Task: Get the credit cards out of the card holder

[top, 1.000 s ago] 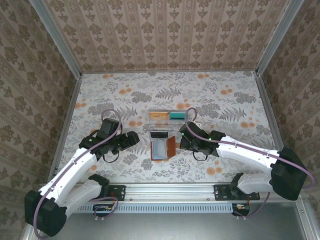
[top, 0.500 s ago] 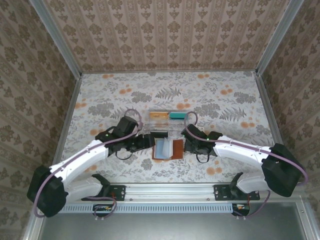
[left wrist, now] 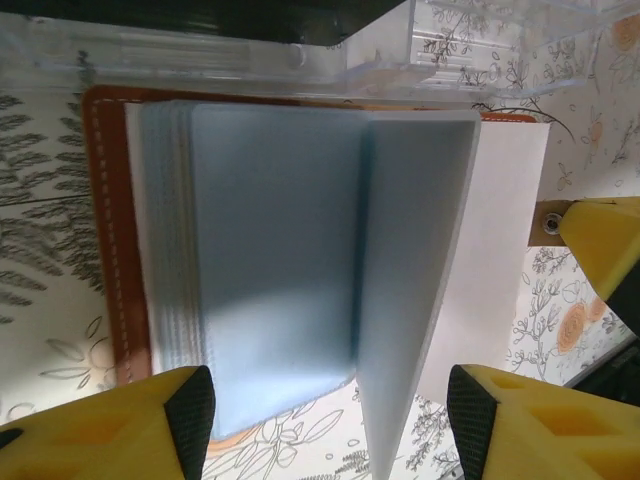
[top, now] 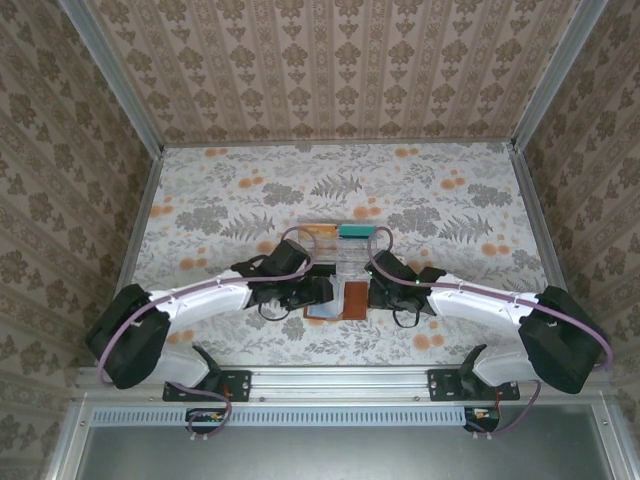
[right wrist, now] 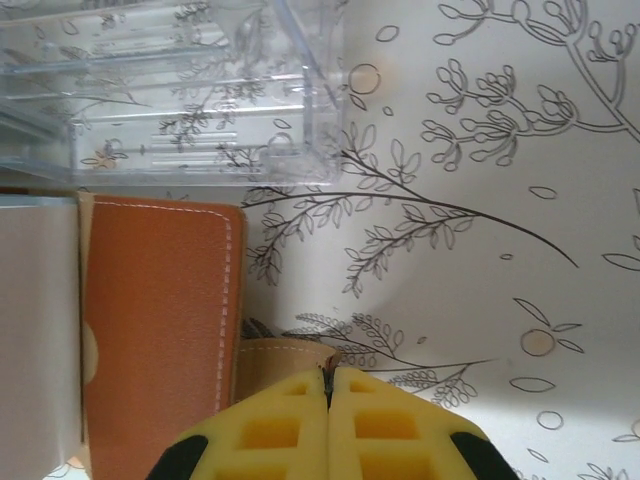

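Near the worktop's (top: 200, 200) 6 o'clock edge, the card holder (top: 335, 302) is lying open. Your left gripper (left wrist: 330, 425) is hovering spread over its pockets. Your right gripper (right wrist: 328, 410), pressed together, is resting at its 3 o'clock tab. An orange card (top: 320, 231) and a teal card (top: 354, 231) are sitting at its 12 o'clock.

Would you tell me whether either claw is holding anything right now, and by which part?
The right claw is shut on the card holder, pinching its small leather tab. The left claw is open, holding nothing.
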### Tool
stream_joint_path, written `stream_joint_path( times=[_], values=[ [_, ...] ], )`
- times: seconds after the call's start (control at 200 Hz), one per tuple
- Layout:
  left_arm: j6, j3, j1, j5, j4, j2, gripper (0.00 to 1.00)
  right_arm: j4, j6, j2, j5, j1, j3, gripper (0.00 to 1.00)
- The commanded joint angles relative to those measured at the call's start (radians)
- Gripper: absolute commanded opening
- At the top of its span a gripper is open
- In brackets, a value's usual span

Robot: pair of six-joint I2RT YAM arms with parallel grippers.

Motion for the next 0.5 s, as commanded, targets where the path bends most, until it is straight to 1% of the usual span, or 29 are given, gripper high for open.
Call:
stream_joint_path(
  times=[0.0,0.09,0.14,0.235,0.3,0.395,0.495],
  values=[
    [-0.004,0.04,-0.022,-0.004,0.064,0.029,0.66,0.03,-0.018,-0.006,-0.025,-0.006,-0.014,0.05],
    [-0.001,0.062,-0.037,0.005,0.088,0.062,0.66,0.034,-0.018,-0.019,-0.034,-0.006,-0.017,0.13],
    [0.001,0.079,-0.048,0.01,0.095,0.08,0.65,0.028,-0.015,-0.033,-0.034,-0.005,-0.019,0.23],
    [0.014,0.11,-0.065,0.023,0.101,0.113,0.62,0.009,-0.009,-0.081,-0.032,-0.006,-0.028,0.29],
    [0.023,0.13,-0.072,0.029,0.102,0.128,0.59,-0.005,0.005,-0.124,-0.026,-0.005,-0.044,0.38],
    [0.029,0.15,-0.081,0.045,0.122,0.155,0.51,-0.006,0.031,-0.197,-0.04,-0.008,-0.081,0.42],
    [0.027,0.165,-0.085,0.063,0.142,0.19,0.5,0.009,0.063,-0.275,-0.063,-0.008,-0.13,0.44]
  ],
)
